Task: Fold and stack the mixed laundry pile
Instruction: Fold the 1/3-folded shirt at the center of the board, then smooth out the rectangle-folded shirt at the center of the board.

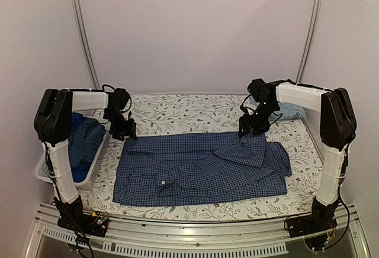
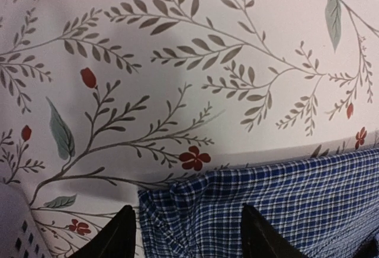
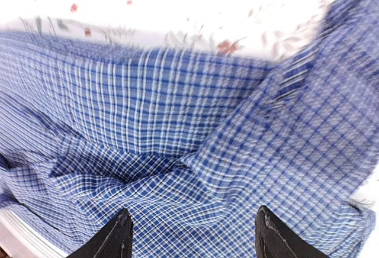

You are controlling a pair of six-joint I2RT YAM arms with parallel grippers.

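The checked shirt [image 1: 201,166] is spread flat across the middle of the table [image 1: 177,110], its long side parallel to the near edge, with one flap seen doubled over near its far right corner. It is probably laid out this way so that clean folds can be made from its edges.

The left gripper [image 1: 123,129] is held low at the shirt's far left corner. In the left wrist view its fingertips [image 2: 121,234] are seen apart, with the corner of the checked cloth lying between them on the table; no pinch is shown. The right gripper [image 1: 251,126] is placed over the far right part of the shirt, beside the doubled flap. Its fingertips [image 3: 115,237] are likewise spread, with cloth beneath them and nothing clamped. The left gripper has just let go of its corner, and the doubled flap is judged to be the next hold point, so that it can be lifted by the right gripper.

The rest of the pile is kept out of the working area: dark blue garments [image 1: 83,142] are left in the white basket [image 1: 41,172] at the left edge, and a light-blue piece [image 1: 290,111] is set at the far right corner, behind the right arm. The fold is judged to be at an early stage.
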